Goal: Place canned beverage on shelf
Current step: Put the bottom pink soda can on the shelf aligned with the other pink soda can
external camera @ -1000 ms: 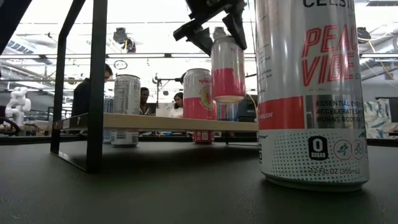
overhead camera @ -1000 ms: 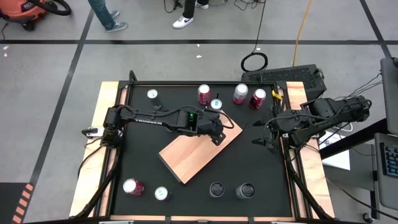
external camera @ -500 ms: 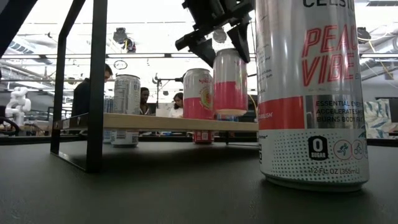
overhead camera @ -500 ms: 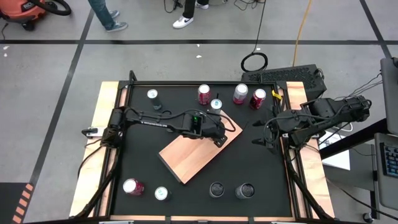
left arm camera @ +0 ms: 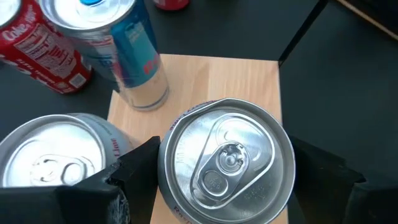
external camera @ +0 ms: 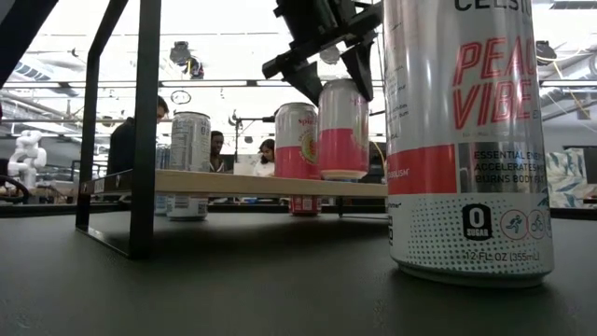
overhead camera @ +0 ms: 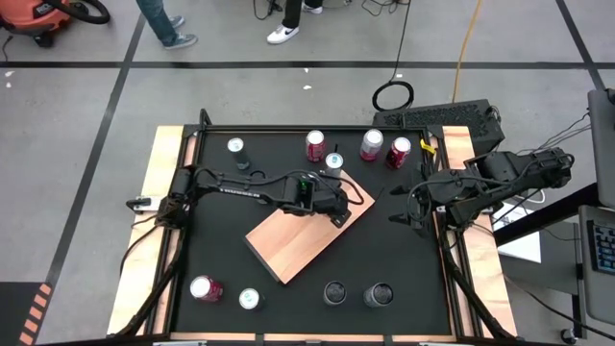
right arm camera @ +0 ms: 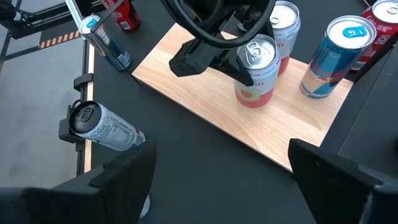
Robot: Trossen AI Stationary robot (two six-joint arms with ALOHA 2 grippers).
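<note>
The shelf [overhead camera: 307, 227] lies mid-table, long axis seven to one o'clock; the left gripper [overhead camera: 338, 208] clasps the upright pink can [right arm camera: 255, 71] at its one o'clock end, directly beneath; the right gripper [overhead camera: 397, 219] waits open at three o'clock, farther off.

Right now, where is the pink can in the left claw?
The pink can is just above the shelf at its far-right end in the high view, beside another pink can, with the left claw around it.
</note>
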